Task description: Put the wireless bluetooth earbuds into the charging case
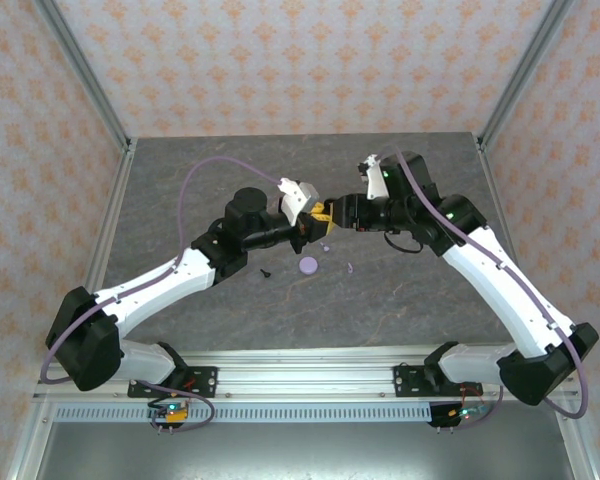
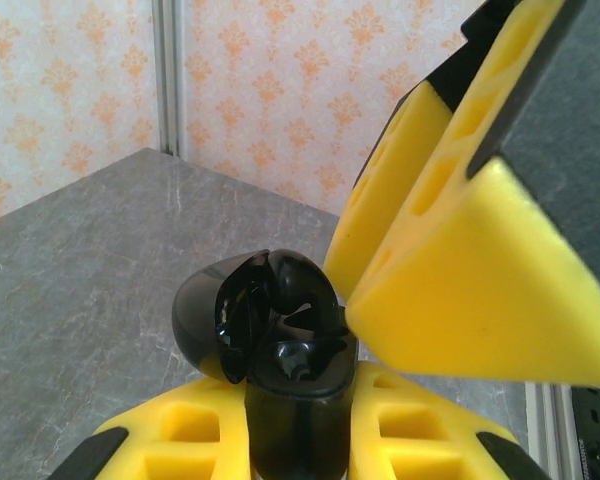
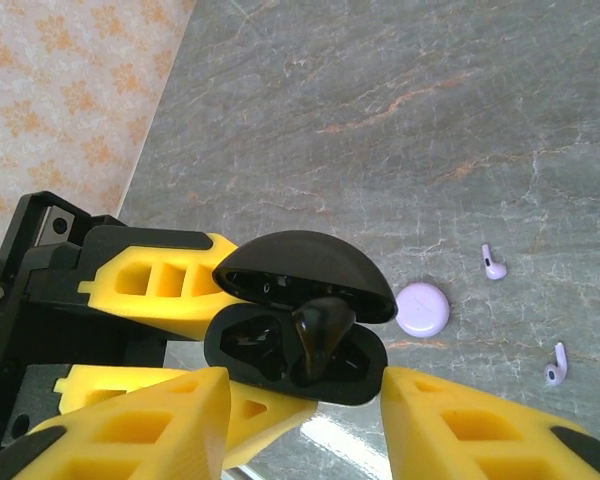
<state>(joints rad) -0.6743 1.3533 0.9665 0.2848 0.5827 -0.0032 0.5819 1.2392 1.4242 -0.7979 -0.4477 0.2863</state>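
Right wrist view: the open black charging case was gripped by the clenched left hand, with its lid tipped back. A black earbud was seen standing in one socket, head uppermost, apparently not fully seated. The right hand was spread and empty, with the earbud standing in the case directly ahead between its fingers. Lavender earbuds were seen lying on the table near a lavender disc, well apart from both hands.

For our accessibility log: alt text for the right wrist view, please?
An open black charging case, held by the left gripper, has one black earbud standing in it. Two lavender earbuds and a round lavender case lie on the grey table.
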